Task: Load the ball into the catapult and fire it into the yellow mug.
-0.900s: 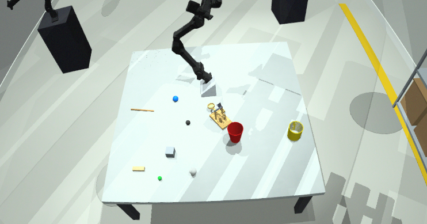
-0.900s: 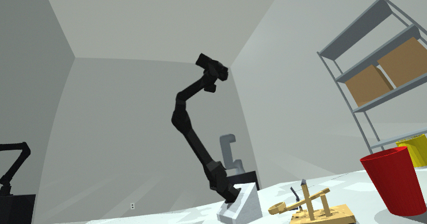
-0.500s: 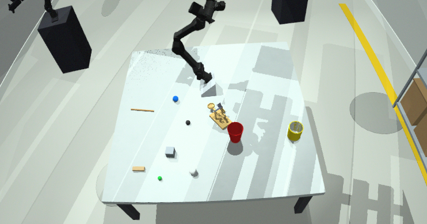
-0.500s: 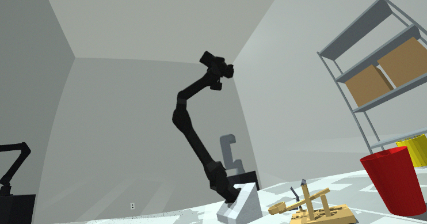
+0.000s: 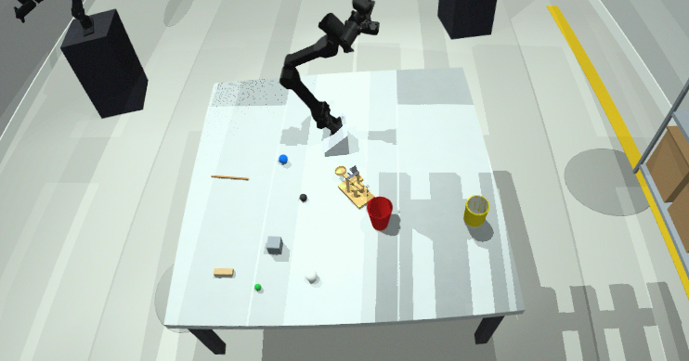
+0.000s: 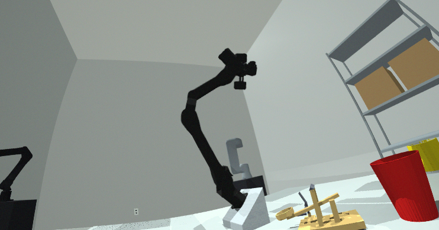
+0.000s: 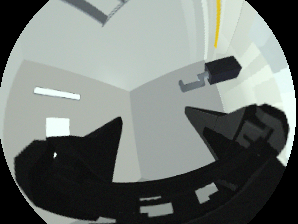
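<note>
The wooden catapult (image 5: 357, 199) (image 6: 346, 220) stands in front of the arm's base. Its round cup (image 5: 341, 170) (image 6: 284, 213) is on the arm-base side, low, and looks empty. The yellow mug (image 5: 474, 217) (image 6: 431, 157) stands upright at the table's right. A blue ball (image 5: 282, 159), a black ball (image 5: 303, 197), a green ball (image 5: 257, 287) and a white ball (image 5: 310, 277) lie apart on the table; which one the task means cannot be told. My gripper (image 7: 154, 113) is open and empty, raised high, away from all of them.
A red cup (image 5: 380, 216) (image 6: 405, 187) stands close by the catapult's front end, on the side towards the yellow mug. A thin wooden stick (image 5: 229, 177), a grey cube (image 5: 274, 244) and a small wooden block (image 5: 223, 272) lie on the table's left part.
</note>
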### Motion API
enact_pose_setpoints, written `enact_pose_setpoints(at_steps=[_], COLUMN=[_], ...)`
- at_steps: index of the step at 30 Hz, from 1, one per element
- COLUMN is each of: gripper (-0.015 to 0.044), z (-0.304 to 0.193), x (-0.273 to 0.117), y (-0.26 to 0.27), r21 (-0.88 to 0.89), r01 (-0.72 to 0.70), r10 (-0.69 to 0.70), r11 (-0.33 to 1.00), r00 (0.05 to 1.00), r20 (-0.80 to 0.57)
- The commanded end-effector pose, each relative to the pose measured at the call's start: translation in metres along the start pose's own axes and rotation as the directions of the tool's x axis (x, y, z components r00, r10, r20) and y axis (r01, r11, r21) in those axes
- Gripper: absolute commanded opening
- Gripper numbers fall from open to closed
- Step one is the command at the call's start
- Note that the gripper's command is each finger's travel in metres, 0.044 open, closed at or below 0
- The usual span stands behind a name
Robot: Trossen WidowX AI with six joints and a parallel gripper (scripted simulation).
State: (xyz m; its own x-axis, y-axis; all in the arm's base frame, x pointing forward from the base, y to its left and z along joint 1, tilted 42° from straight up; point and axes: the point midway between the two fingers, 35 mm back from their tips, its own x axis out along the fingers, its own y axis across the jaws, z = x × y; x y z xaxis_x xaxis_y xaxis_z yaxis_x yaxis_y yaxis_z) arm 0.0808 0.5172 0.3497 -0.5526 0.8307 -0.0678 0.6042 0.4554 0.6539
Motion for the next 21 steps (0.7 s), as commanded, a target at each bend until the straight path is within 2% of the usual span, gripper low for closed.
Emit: enact_pose_setpoints(at_steps=[1, 11, 21], gripper=[0.0440, 0.0440, 0.0440], z=[0.033, 0.104, 0.169], x=[-0.009, -0.039, -0.081], y=[0.003, 0.004, -0.006], r21=[-0.020, -0.087, -0.133], r01=[-0.028, -0.041, 0.028], r10=[0.030, 0.068, 0.051], r11=[0.999, 0.995, 0.991], r00=[0.995, 0.939, 0.828], r20=[0.099, 0.337, 0.559])
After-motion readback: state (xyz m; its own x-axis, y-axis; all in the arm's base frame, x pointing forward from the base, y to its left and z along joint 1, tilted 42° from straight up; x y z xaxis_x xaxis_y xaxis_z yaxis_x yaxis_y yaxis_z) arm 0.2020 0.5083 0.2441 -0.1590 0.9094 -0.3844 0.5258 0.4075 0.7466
